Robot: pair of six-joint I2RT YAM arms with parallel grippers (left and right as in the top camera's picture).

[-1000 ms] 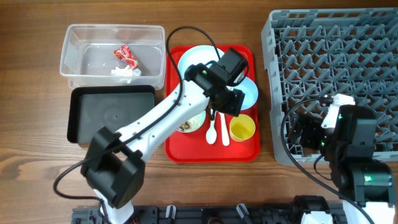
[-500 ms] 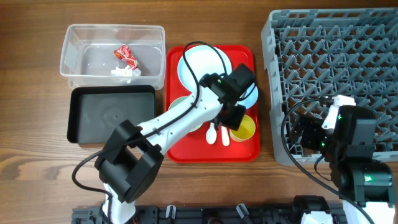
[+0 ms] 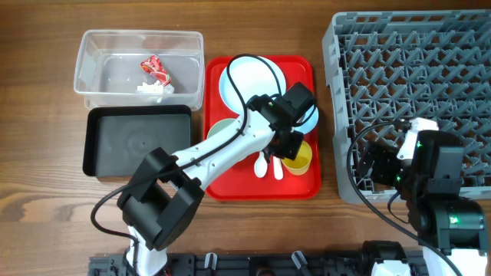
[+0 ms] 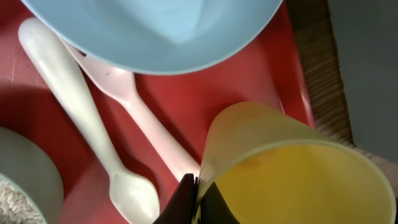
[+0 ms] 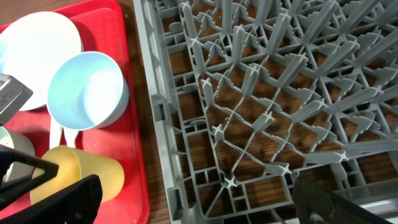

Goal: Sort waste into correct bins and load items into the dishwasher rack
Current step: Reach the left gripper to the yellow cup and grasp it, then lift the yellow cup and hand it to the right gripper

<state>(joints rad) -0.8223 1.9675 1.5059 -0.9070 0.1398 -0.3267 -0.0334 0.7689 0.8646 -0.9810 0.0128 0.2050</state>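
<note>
My left gripper [image 3: 290, 143] is shut on the left rim of the yellow cup [image 3: 300, 159], one finger inside and one outside, as the left wrist view shows at the fingertips [image 4: 186, 198]. The cup [image 4: 298, 168] stands on the red tray [image 3: 299, 65]. Beside it lie the white spoon [image 4: 81, 124] and fork [image 4: 146, 121]. The light blue bowl [image 4: 155, 31] sits just beyond. The pale green bowl [image 3: 219, 132] holds rice-like crumbs [image 4: 11, 200]. The light blue plate [image 3: 249, 80] is at the tray's back. My right gripper [image 5: 199, 208] hangs open over the grey rack's [image 3: 414, 84] front left corner.
The clear tub [image 3: 92, 77] at the back left holds the red-and-white wrapper [image 3: 153, 69] and tissue. The black tray [image 3: 138, 142] lies just in front of it. The left arm stretches diagonally over the red tray's left half.
My left gripper slid from the blue bowl toward the yellow cup and closed on its rim. The right arm has not moved.
</note>
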